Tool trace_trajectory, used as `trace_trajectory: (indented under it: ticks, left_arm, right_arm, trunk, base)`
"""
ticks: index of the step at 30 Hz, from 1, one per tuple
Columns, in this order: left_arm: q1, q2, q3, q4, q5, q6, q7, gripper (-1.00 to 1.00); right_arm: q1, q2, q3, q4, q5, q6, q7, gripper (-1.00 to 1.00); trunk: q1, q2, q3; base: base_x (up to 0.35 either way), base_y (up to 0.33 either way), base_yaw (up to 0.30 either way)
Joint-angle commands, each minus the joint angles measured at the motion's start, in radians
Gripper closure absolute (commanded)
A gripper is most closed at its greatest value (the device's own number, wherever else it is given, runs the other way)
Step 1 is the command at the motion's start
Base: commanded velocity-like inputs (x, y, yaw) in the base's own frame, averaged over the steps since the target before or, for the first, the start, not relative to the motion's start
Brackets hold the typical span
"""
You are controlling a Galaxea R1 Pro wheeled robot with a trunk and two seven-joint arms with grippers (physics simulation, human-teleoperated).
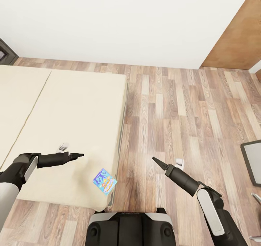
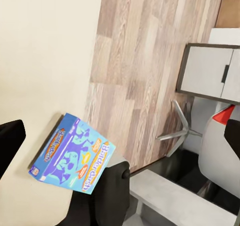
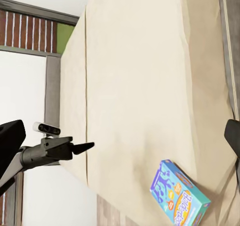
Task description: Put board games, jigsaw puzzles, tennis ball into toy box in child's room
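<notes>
Where things are: the blue board game (image 1: 104, 181) sits on the bed (image 1: 65, 115), right at the mattress corner nearest the robot, roughly 6 o'clock in the head view and a touch toward 7. Toy box and table aren't anywhere here, so this is the bed half of the job.

Left gripper (image 1: 78, 155): hangs over the mattress at about 10 o'clock from the box, near it but not touching. Fingers look spread wide open, holding nothing.

Right gripper (image 1: 155, 160): out over the floor (image 1: 174, 108) at about 2 o'clock from the box, well apart from it. Also looks wide open and empty.

Step in hand: looks to me like lining up to grab that blue box, nothing grasped yet.

How I'd do it: left arm is the closer one. Keep the fingers spread, come down over the narrow width rather than the long side, and pinch across the two long edges. It's so close to the mattress corner that any sideways nudge could tip it onto the floor, so push toward the middle of the bed if anything.

Box (image 2: 72, 156): narrow flat rectangle, glossy printed card, blue with orange and yellow lettering, crisp corners. Probably light and a bit slippery.

Mattress (image 3: 150, 86): plain beige, matte, soft-looking, with a seam running down it.

Floor: wood planks, mixed brown and grey grain.
</notes>
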Motion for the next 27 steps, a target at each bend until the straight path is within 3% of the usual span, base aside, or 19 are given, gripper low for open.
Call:
trace_trajectory:
  ticks: [1,27]
  left_arm:
    - [0.0,0.0,0.0,0.0,0.003,0.007,-0.001,-1.0]
    - [0.0,0.002,0.0,0.0,0.003,0.007,-0.001,-1.0]
  right_arm:
    - [0.0,-0.001,-0.001,0.0,-0.006,0.007,0.0,-1.0]
    - [0.013,-0.003,-0.001,-0.009,-0.01,0.005,0.002,-1.0]
  trunk:
    - [0.001,-0.001,0.001]
    - [0.001,-0.001,0.044]
  base:
    - [0.0,0.0,0.0]
    - [0.0,0.0,0.0]
